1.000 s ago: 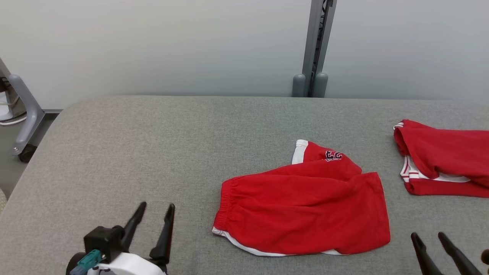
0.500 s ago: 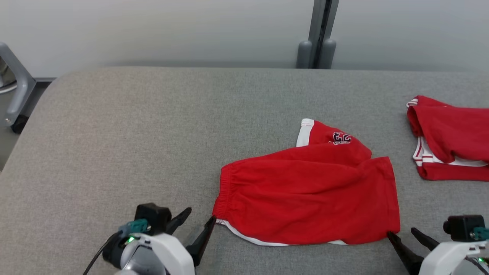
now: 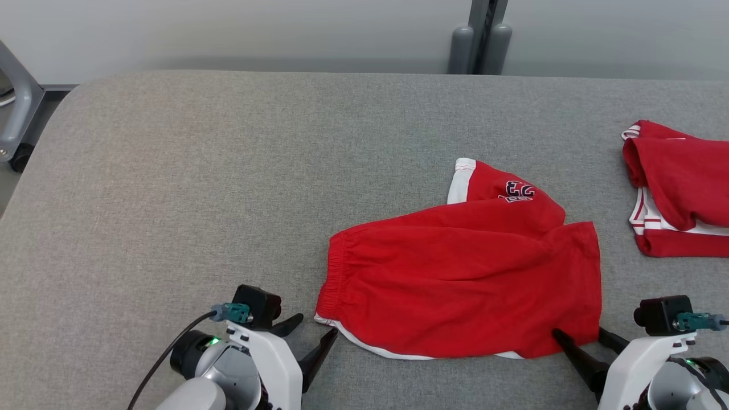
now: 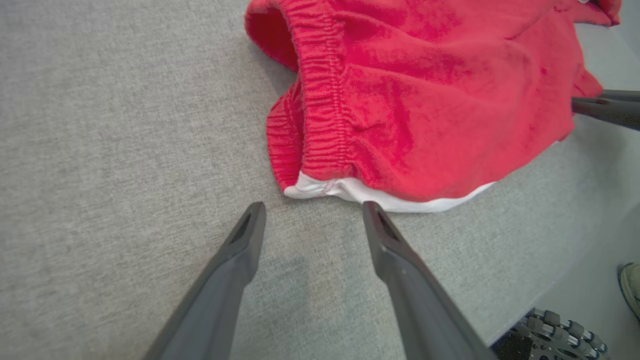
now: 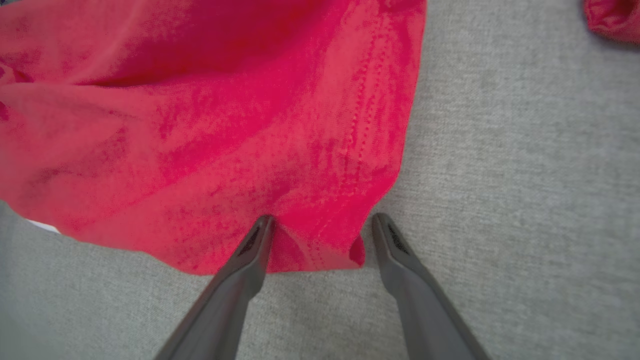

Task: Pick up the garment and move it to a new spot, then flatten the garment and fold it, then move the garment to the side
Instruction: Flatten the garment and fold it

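The shorts (image 3: 461,285) are lying crumpled on the counter (image 3: 199,171), right of its middle and close to its near edge. Their long axis is running left to right along that edge, with the gathered waistband at the left end and a leg hem at the right.

Both arms are sitting at the near edge, one at each end of the shorts. Your right end effector (image 3: 578,336) is the closer one. In its wrist view it (image 5: 322,220) is standing fully open and gripping nothing, with the near right corner of the cloth (image 5: 200,125) lying between the jaws. One finger is pressing on the fabric and the other is resting on bare counter just beside the hem.

Your left end effector (image 3: 316,327) is also gaping wide and empty. Its tips (image 4: 314,210) are stopping just short of the white-trimmed corner (image 4: 425,100) below the waistband, which is lying straight ahead and slightly right.

The cloth is looking like soft, fuzzy red fleece with ribbed elastic, white piping and a stitched hem. It is probably going to bunch when pinched. The counter covering is looking like coarse grey weave.

A second red garment (image 3: 678,188) is lying at the right edge, well apart.
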Robot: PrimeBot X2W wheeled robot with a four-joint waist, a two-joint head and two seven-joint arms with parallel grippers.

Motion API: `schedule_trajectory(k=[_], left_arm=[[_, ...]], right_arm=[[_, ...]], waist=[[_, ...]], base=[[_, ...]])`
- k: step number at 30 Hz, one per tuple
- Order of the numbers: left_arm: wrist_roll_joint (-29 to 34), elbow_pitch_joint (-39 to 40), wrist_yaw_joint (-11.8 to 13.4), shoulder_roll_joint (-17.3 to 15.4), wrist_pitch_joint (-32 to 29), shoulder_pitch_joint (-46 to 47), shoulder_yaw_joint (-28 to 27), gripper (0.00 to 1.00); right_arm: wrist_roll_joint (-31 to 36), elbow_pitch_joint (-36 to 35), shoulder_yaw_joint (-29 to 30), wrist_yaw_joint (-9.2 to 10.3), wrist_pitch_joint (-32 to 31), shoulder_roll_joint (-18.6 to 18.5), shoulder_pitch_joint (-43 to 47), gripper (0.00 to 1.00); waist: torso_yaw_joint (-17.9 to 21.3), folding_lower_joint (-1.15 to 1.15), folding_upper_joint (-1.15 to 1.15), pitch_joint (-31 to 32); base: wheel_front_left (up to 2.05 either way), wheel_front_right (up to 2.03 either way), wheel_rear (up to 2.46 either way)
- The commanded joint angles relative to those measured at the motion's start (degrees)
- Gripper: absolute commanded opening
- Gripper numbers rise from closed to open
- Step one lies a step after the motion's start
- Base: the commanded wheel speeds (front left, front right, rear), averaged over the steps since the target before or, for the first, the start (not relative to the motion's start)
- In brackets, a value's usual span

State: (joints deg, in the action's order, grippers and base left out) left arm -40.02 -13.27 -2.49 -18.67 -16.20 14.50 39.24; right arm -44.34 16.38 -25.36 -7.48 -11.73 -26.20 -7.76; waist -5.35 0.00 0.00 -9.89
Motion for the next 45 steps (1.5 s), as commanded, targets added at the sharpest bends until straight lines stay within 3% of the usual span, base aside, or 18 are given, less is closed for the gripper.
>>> schedule_trajectory(k=[1,3,5,6,7,10,11,12,13,14,24,30,39,45], left_arm=[[0.37,-0.67,-0.49,0.07,-0.34,2.13,0.09,1.00],[0.29,-1.01,-0.56,0.24,-0.64,2.45,0.28,1.00],[0.39,-1.62,-0.97,0.36,-1.17,3.48,0.58,1.00],[0.34,-2.02,-1.13,0.50,-1.40,4.01,0.82,1.00],[0.17,-2.52,-1.37,0.61,-1.91,4.26,1.11,1.00],[0.02,-3.80,-1.84,0.88,-2.28,5.21,1.64,0.98],[-0.06,-4.08,-2.01,1.04,-2.40,5.33,1.87,0.75],[-0.16,-4.38,-2.08,1.17,-2.35,5.37,1.99,0.48],[-0.23,-4.61,-2.24,1.20,-2.17,5.42,2.08,0.36],[-0.37,-4.81,-2.36,1.17,-2.12,5.34,2.11,0.00],[-2.28,-1.62,-2.02,-0.89,-3.24,2.40,1.79,0.00],[-4.22,3.29,-1.44,-3.36,-5.59,3.17,0.13,0.00],[-6.42,6.11,-2.87,-6.45,-15.01,17.01,-2.68,0.00],[-9.70,2.66,-3.87,-5.22,-22.15,28.61,-3.58,0.00]], right_arm=[[-0.89,1.14,-1.42,-0.05,0.20,-0.26,-0.43,1.00],[-1.16,1.29,-1.83,-0.05,0.19,-0.36,-0.61,1.00],[-1.70,1.51,-2.65,-0.05,0.23,-0.52,-1.17,0.89],[-1.96,1.58,-3.04,-0.05,0.24,-0.54,-1.37,0.73],[-2.26,1.63,-3.40,-0.05,0.21,-0.56,-1.52,0.49],[-2.91,1.61,-4.28,-0.05,0.22,-0.78,-2.17,0.15],[-3.15,1.51,-4.54,-0.05,0.36,-0.90,-2.39,0.00],[-3.26,1.31,-4.75,-0.05,0.66,-1.02,-2.53,0.00],[-3.58,1.09,-5.07,-0.05,0.82,-1.14,-2.54,0.00],[-3.78,0.78,-5.40,-0.05,1.01,-1.30,-2.49,0.00],[-7.49,-3.78,-4.50,-0.05,2.10,-3.48,1.13,0.00],[-10.84,-9.95,-1.71,-0.05,-1.13,-6.14,2.30,0.00],[-15.67,-17.39,3.02,-0.05,-10.60,-9.60,-7.49,0.00],[-19.46,-17.00,5.35,-0.05,-17.29,-10.10,-17.91,0.00]], waist=[[0.17,0.00,0.00,-0.12],[0.27,0.00,0.00,-0.17],[0.48,0.00,0.00,-0.30],[0.60,0.00,0.00,-0.32],[0.72,0.00,0.00,-0.30],[1.15,0.00,0.00,-0.17],[1.28,0.00,0.00,-0.04],[1.39,0.00,0.00,0.18],[1.48,0.00,0.00,0.41],[1.55,0.00,0.00,0.71],[1.48,0.00,0.00,4.48],[2.14,0.00,0.00,4.33],[2.63,0.00,0.00,-1.80],[2.65,0.00,0.00,-6.84]], base=[[0.00,0.00,0.00],[0.00,0.00,0.00],[0.00,0.00,0.00],[0.00,0.00,0.00],[0.00,0.00,0.00],[0.00,0.00,0.00],[0.00,0.00,0.00],[0.00,0.00,0.00],[0.00,0.00,0.00],[0.00,0.00,0.00],[0.00,0.00,0.00],[0.00,0.00,0.00],[0.00,0.00,0.00],[0.00,0.00,0.00]])
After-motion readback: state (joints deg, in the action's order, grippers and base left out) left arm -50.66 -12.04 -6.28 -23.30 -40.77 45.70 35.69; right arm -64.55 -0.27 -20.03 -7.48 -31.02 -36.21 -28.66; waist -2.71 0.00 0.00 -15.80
